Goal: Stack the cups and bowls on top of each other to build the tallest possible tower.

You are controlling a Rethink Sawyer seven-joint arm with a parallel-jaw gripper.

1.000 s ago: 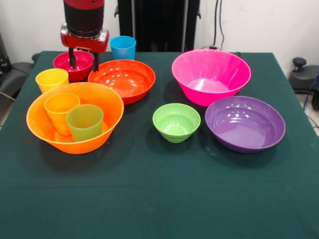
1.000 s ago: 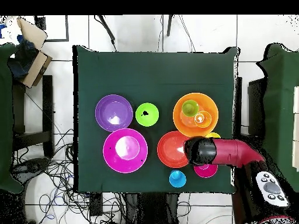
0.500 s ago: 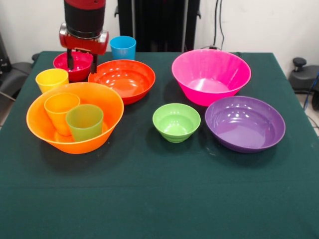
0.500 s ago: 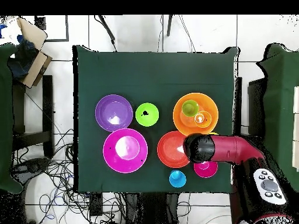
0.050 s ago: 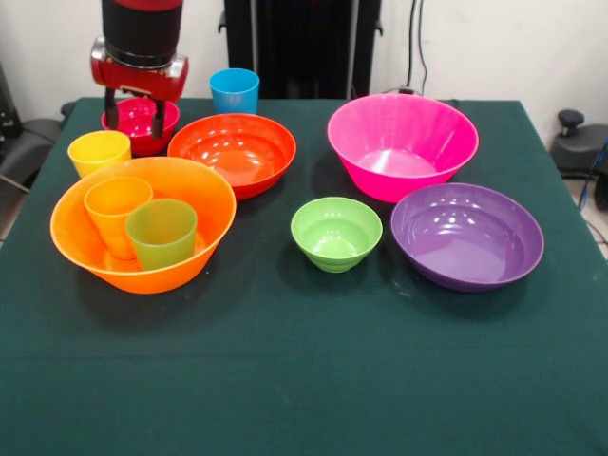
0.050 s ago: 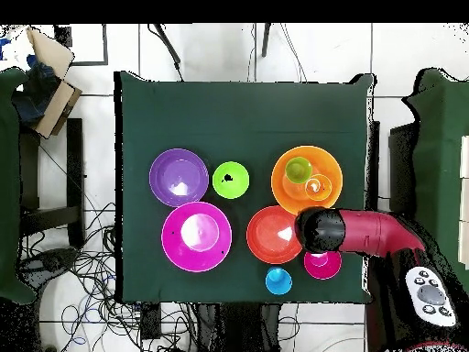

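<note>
As before open, claw (image 5: 134,113) shifted in front of crimson bowl (image 5: 140,124).

Large orange bowl (image 5: 142,225) upright at table's left, holding an orange cup (image 5: 116,214) and a green cup (image 5: 161,232), side by side, mouths up. Yellow cup (image 5: 98,151) just behind its rim. Crimson bowl (image 5: 140,124) further back, possibly touching red-orange bowl (image 5: 232,152). Blue cup (image 5: 235,90) rearmost. Pink bowl (image 5: 402,144), purple bowl (image 5: 466,235), light green bowl (image 5: 336,233) sit separately.
</note>
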